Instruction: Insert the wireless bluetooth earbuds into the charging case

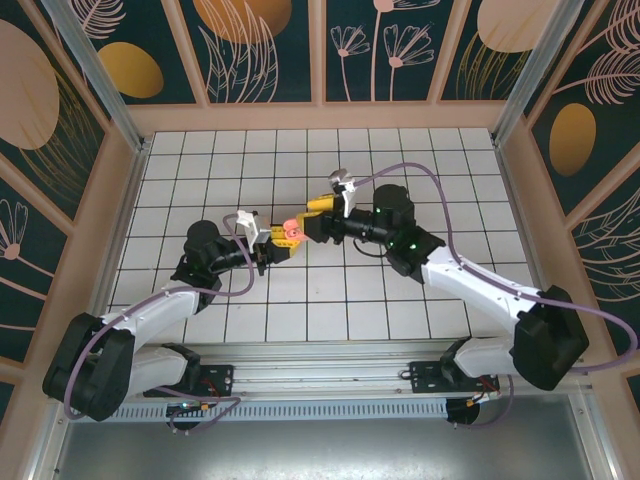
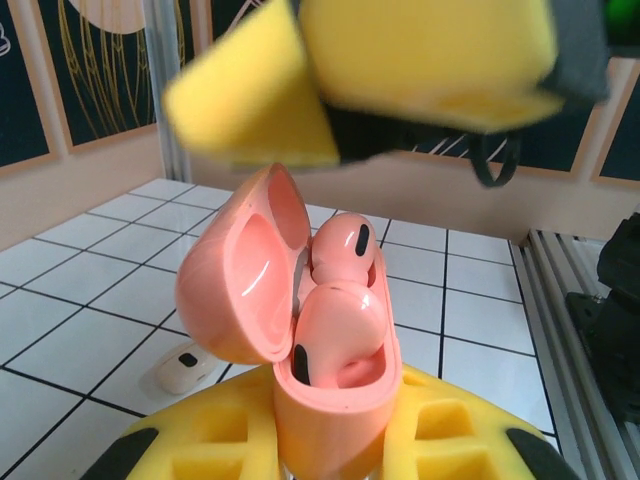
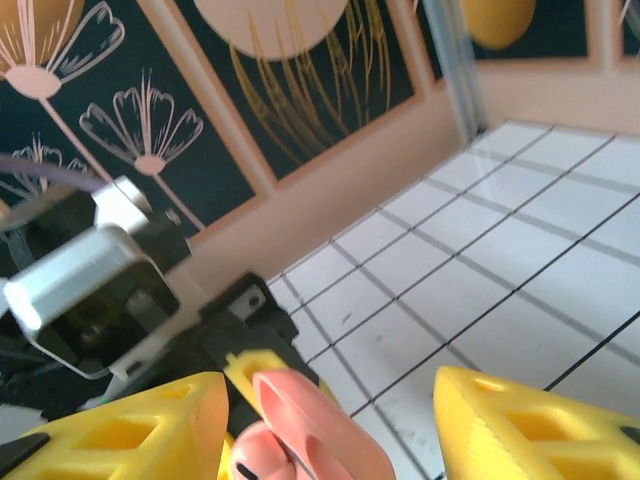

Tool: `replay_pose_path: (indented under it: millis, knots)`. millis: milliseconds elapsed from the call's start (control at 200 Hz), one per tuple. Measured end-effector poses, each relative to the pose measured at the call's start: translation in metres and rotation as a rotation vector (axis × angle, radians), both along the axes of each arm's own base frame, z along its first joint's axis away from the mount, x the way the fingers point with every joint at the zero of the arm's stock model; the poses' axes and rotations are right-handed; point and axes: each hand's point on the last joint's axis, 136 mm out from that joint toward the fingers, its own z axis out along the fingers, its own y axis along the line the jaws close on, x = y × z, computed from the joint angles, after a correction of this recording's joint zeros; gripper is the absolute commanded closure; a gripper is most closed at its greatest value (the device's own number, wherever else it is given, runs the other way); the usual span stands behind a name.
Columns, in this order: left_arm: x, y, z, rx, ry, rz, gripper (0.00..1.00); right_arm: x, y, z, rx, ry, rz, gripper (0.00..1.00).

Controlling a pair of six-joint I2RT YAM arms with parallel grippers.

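Top view, left gripper point(image 1: 270, 246): clamped on the charging case point(image 1: 288, 232), held up over mid table point(image 1: 400, 300).
Top view, right gripper point(image 1: 320, 211): just beside the case on its far side. Buds too small to tell here.
L wrist, case: salmon-pink glossy moulded plastic, a rounded block. Lid point(image 2: 240, 270) is hinged open to the left. Body is pinched low between 2 yellow fingers point(image 2: 420, 395) w/ moulded pockets.
L wrist, earbuds point(image 2: 345, 248): 2 pale pink buds in the case wells, 1 behind and 1 in front. Front bud point(image 2: 335, 335) looks to ride high (can't confirm it is fully home).
L wrist, stray: small pale lump point(image 2: 185, 370) w/ dark spot on a tile near the case. Cannot tell what it is.
R wrist, right gripper: jaws apart w/ the pink lid between them, 1 finger well clear of it. Holds nothing.
Handling (judgement): buds v. light, hard, slick and rounded, so likely to squirt out of a pinch. Take across the bulb w/ light force.
Handling, case: stiff shell, but the hinge is prob. the weak pt. Grip the body, not the lid.
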Motion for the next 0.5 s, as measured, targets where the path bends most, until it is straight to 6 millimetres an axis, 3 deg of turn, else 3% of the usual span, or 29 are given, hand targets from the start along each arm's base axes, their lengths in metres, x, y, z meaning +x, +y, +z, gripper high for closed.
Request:
replay_pose_path:
  millis: [170,305,495]
  knots:
    - [0.0,0.0,-0.001,0.003,0.004,-0.003,0.8,-0.016,0.008,-0.018,-0.017,0.096,0.121,0.46]
    - [0.001,-0.001,-0.001,0.008,0.009,0.003,0.8,-0.023,0.005,-0.01,0.017,0.079,0.17,0.46]
    - [0.004,-0.003,-0.003,0.013,0.049,0.019,0.81,-0.038,-0.017,0.008,0.08,-0.004,0.164,0.46]
